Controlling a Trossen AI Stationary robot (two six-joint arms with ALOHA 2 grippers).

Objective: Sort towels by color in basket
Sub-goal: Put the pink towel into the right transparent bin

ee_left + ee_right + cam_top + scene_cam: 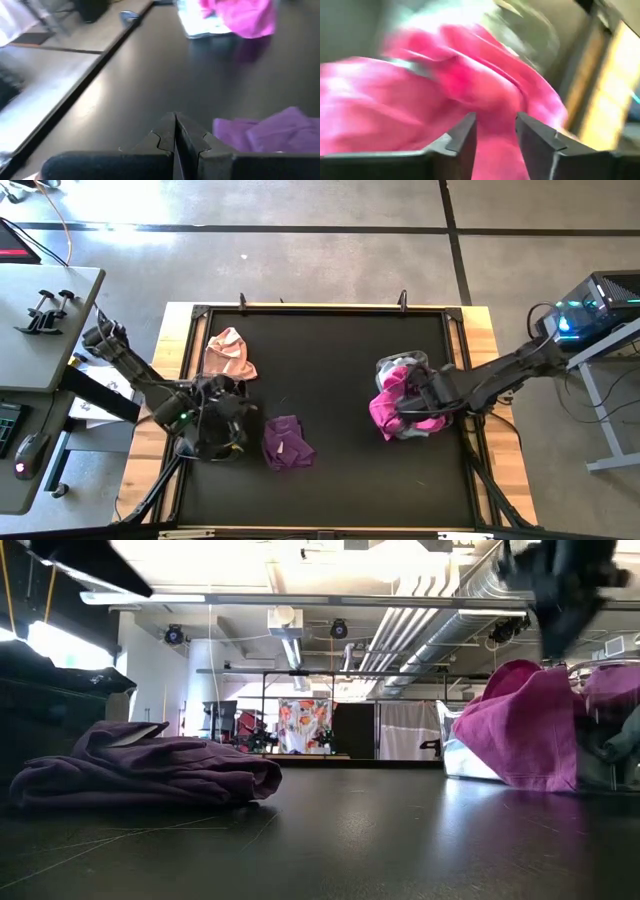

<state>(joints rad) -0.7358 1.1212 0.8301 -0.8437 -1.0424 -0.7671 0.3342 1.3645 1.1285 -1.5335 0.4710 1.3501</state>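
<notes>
A magenta towel (385, 412) spills over the near wall of a clear basket (400, 366) at the table's right; darker cloth (620, 745) lies in the basket behind it. My right gripper (412, 402) hangs open just over that towel (470, 80), pointing steeply down. A purple towel (287, 443) lies crumpled on the black mat at the near left, and a pale pink towel (230, 355) lies farther back. My left gripper (175, 134) is shut and holds nothing, above the mat just left of the purple towel (272, 134). My right gripper comes at the magenta towel from above. A ridge of the cloth (495, 142) shows in the gap between its two parted fingers. Whether the fingers touch it cannot be told through the blur.
A raised black frame (455, 315) rims the mat, with two clamps on its far edge. The mat's middle (330, 380) between the purple towel and the basket is bare. A side desk (40, 330) stands beyond the left edge, a lit computer (600, 305) beyond the right.
</notes>
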